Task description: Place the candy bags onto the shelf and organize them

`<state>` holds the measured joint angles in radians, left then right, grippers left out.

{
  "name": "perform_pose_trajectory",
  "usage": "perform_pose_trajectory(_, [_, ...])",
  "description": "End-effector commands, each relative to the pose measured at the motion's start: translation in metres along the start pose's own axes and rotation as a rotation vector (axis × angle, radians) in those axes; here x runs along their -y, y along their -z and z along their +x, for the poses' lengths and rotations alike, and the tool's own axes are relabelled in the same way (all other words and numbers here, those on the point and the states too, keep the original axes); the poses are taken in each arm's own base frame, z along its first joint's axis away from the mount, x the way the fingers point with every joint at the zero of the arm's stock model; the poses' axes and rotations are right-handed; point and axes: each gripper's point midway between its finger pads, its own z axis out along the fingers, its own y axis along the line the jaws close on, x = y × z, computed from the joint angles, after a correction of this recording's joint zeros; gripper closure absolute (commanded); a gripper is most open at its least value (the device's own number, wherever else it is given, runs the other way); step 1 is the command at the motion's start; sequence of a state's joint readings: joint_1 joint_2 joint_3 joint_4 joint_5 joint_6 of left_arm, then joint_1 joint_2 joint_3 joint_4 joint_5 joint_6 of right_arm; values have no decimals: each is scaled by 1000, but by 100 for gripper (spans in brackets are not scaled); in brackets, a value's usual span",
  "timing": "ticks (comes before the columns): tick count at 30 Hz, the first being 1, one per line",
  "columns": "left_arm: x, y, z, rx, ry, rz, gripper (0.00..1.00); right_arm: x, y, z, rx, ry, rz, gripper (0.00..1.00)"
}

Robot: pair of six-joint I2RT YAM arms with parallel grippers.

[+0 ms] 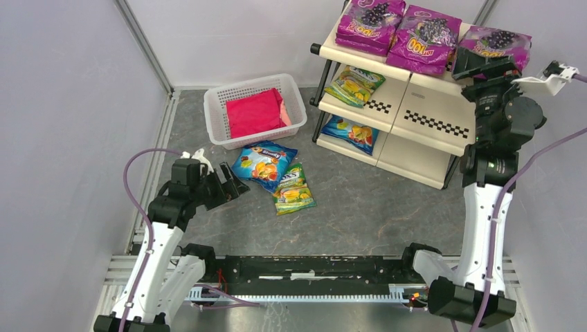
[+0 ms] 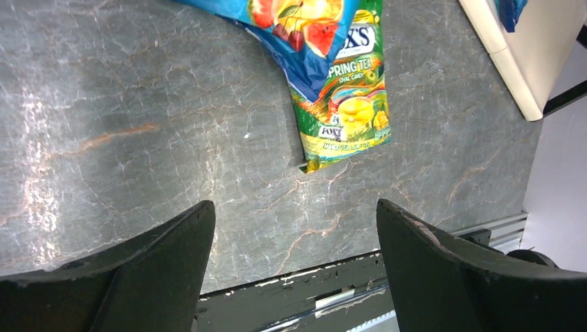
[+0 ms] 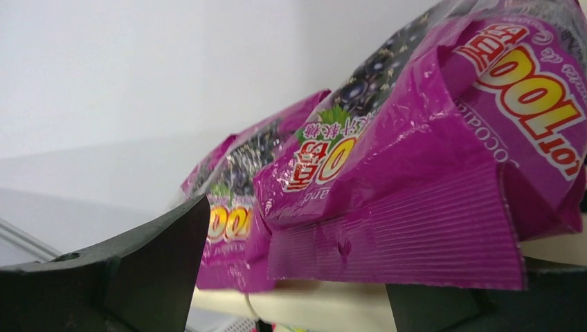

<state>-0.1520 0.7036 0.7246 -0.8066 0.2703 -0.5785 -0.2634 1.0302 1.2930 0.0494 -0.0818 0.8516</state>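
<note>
The shelf (image 1: 436, 111) stands at the back right. Three magenta grape bags lie on its top tier: left (image 1: 370, 24), middle (image 1: 423, 38), right (image 1: 495, 43). A green-yellow bag (image 1: 354, 84) lies on the middle tier and a blue bag (image 1: 351, 133) on the bottom tier. On the table a blue bag (image 1: 263, 162) overlaps a green-yellow bag (image 1: 294, 188). My right gripper (image 1: 483, 64) is open at the top tier, its jaws astride the lower edge of the right magenta bag (image 3: 415, 173). My left gripper (image 1: 235, 181) is open and empty, just left of the table bags (image 2: 346, 104).
A white lattice basket (image 1: 216, 117) holding a pink folded cloth (image 1: 256, 113) sits at the back, left of the shelf. The shelf's lowest corner (image 2: 512, 62) shows in the left wrist view. Walls close in the left, back and right sides.
</note>
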Motion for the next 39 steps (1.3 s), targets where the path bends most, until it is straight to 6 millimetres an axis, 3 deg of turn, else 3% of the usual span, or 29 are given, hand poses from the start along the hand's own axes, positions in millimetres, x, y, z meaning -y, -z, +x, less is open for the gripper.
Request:
perform_pose_trajectory(1, [18, 15, -19, 53, -141, 69, 7, 4, 26, 20, -87, 90, -13, 8])
perform_pose_trajectory(8, [24, 25, -24, 78, -209, 87, 7, 13, 54, 30, -106, 224, 28, 5])
perform_pose_trajectory(14, [25, 25, -22, 70, -224, 98, 6, -4, 54, 25, -128, 249, -24, 12])
perform_pose_trajectory(17, [25, 24, -22, 63, -225, 99, 6, -10, 56, 15, -107, 257, -21, 19])
perform_pose_trajectory(19, [25, 23, -21, 62, -224, 100, 6, -4, 55, 5, -80, 293, 26, 26])
perform_pose_trajectory(24, [25, 23, -21, 61, -227, 101, 6, 12, 58, -21, 2, 373, 156, 29])
perform_pose_trajectory(28, [25, 23, -21, 58, -225, 101, 6, 20, 59, -30, 38, 400, 201, 37])
perform_pose_trajectory(31, [25, 23, -20, 57, -224, 103, 6, 27, 58, -35, 45, 445, 243, 30])
perform_pose_trajectory(35, [25, 22, -20, 54, -227, 105, 6, 34, 64, -55, 96, 512, 327, 11])
perform_pose_trajectory(39, [26, 21, -20, 45, -229, 109, 6, 41, 69, -66, 113, 555, 388, 4])
